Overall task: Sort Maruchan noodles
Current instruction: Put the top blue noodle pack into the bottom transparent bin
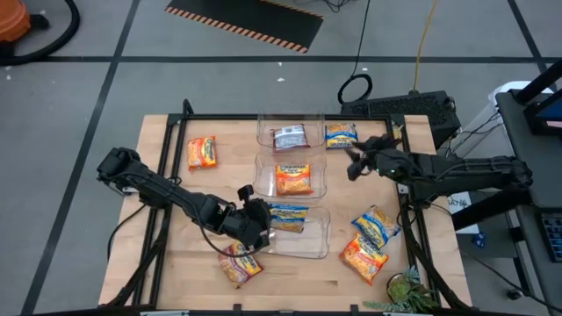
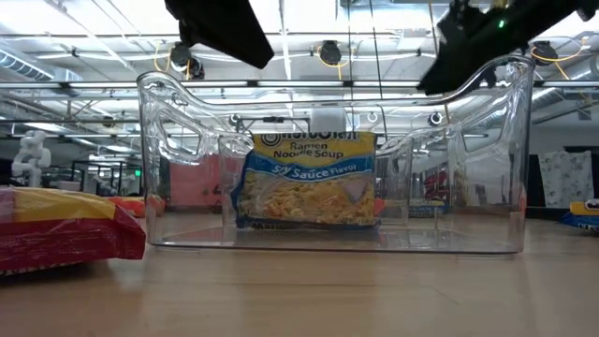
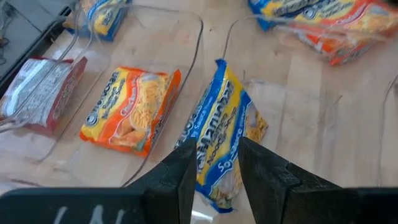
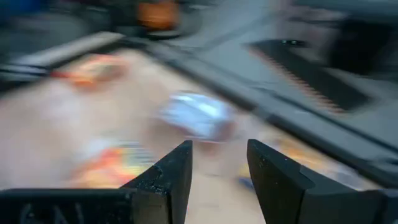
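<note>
My left gripper (image 1: 261, 219) (image 3: 216, 149) hovers part open above the near clear bin (image 1: 312, 246), which holds a blue-and-yellow Maruchan packet (image 1: 290, 215) (image 2: 304, 178). The middle bin (image 1: 260, 175) holds an orange packet (image 1: 294, 178) (image 3: 130, 109). A reddish-brown packet (image 1: 290, 137) lies in the far bin (image 1: 263, 132). Loose on the table lie an orange packet (image 1: 202, 152), a blue-and-yellow one (image 1: 341, 134), a reddish-brown one (image 1: 239, 263), and a blue-and-yellow (image 1: 376, 226) and an orange (image 1: 363, 257) packet at the near right. My right gripper (image 1: 354, 164) (image 4: 219, 174) hovers open just right of the middle bin, touching nothing. My left gripper is clear of the blue-and-yellow packet, its part-open fingers above it (image 3: 214, 177). The fingers slant in from the table's left and above, toward the packet. The packet stands on edge inside the near bin, its lower edge (image 2: 304, 225) on the bin's floor.
The three clear bins stand in a row down the table's middle, from far to near. A black frame (image 1: 167, 158) borders the table's left, far and right sides. A green plant sprig (image 1: 406, 290) lies at the near right corner. Bare wood shows at the near left.
</note>
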